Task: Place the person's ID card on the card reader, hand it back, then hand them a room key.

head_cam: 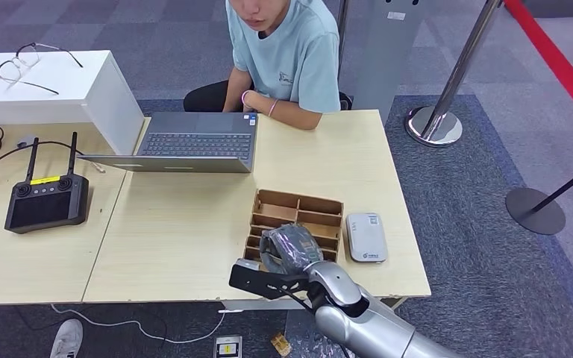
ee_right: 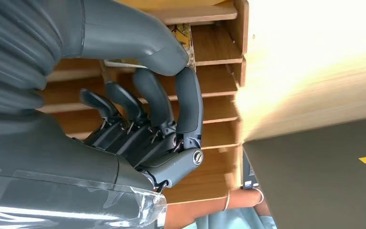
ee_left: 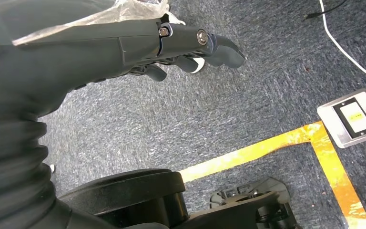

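Note:
A brown wooden card box [head_cam: 298, 205] with several slots stands near the table's front edge. My right hand [head_cam: 289, 247] is down over its near side. In the right wrist view the right hand [ee_right: 147, 119] has its thumb and fingers curled together over the slots of the wooden box [ee_right: 219, 95], pinching a patterned room key card [ee_right: 184, 34] whose end sticks out past the thumb. A white card reader [head_cam: 365, 236] lies just right of the box with nothing on it. The person [head_cam: 283, 52] sits behind the table, forearms resting on its far edge. My left hand [ee_left: 181, 47] hangs over the carpet, holding nothing.
A grey laptop [head_cam: 194, 142] is open at the back of the table. A black remote controller [head_cam: 45, 198] lies at the left. Glasses [head_cam: 26, 63] rest on a white box [head_cam: 52, 93]. Stanchion bases [head_cam: 433, 123] [head_cam: 535, 209] stand on the floor at the right.

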`<state>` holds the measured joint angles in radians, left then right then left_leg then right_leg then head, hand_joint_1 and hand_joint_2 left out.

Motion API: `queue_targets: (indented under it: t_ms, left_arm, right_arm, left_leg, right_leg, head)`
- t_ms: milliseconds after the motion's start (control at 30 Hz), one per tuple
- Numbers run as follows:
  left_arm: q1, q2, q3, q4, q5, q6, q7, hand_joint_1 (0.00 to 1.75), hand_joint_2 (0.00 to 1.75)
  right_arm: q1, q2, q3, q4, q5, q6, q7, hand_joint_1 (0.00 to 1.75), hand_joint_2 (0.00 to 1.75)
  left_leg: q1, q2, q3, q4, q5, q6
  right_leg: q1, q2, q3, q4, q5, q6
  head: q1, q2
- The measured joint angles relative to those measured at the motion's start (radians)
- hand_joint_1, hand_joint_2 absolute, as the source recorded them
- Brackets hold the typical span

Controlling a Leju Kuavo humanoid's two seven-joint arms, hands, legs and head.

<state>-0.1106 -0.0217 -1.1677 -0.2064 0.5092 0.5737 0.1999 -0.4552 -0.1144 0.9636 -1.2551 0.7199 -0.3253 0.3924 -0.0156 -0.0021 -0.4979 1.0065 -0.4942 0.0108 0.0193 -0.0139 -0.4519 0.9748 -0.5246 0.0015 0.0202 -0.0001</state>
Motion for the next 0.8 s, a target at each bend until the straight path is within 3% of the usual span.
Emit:
queue_targets:
  t_ms: [400, 600, 733, 800]
  left_arm:
    - [0.000, 0.000, 0.000, 0.000, 0.002, 0.000, 0.000, 0.00, 1.75]
    - [0.000, 0.000, 0.000, 0.000, 0.003, 0.000, 0.000, 0.00, 1.75]
    - [0.000, 0.000, 0.000, 0.000, 0.003, 0.000, 0.000, 0.00, 1.75]
    - [0.000, 0.000, 0.000, 0.000, 0.002, 0.000, 0.000, 0.00, 1.75]
  right_arm:
    - [0.005, -0.001, 0.001, 0.002, -0.008, 0.005, 0.003, 1.25, 1.75]
    - [0.005, -0.001, 0.000, 0.004, -0.008, 0.005, 0.008, 1.38, 1.75]
    - [0.005, -0.001, 0.000, 0.004, -0.008, 0.002, 0.009, 1.71, 1.75]
    - [0.005, -0.001, 0.000, 0.005, -0.009, 0.001, 0.009, 1.75, 1.75]
  left_leg:
    - [0.000, 0.000, 0.000, 0.000, 0.000, 0.000]
    - [0.000, 0.000, 0.000, 0.000, 0.000, 0.000]
    - [0.000, 0.000, 0.000, 0.000, 0.000, 0.000]
    - [0.000, 0.000, 0.000, 0.000, 0.000, 0.000]
  right_leg:
    - [0.000, 0.000, 0.000, 0.000, 0.000, 0.000]
    - [0.000, 0.000, 0.000, 0.000, 0.000, 0.000]
    - [0.000, 0.000, 0.000, 0.000, 0.000, 0.000]
    - [0.000, 0.000, 0.000, 0.000, 0.000, 0.000]
  head:
    - [0.000, 0.000]
    - [0.000, 0.000]
    - [0.000, 0.000]
    - [0.000, 0.000]
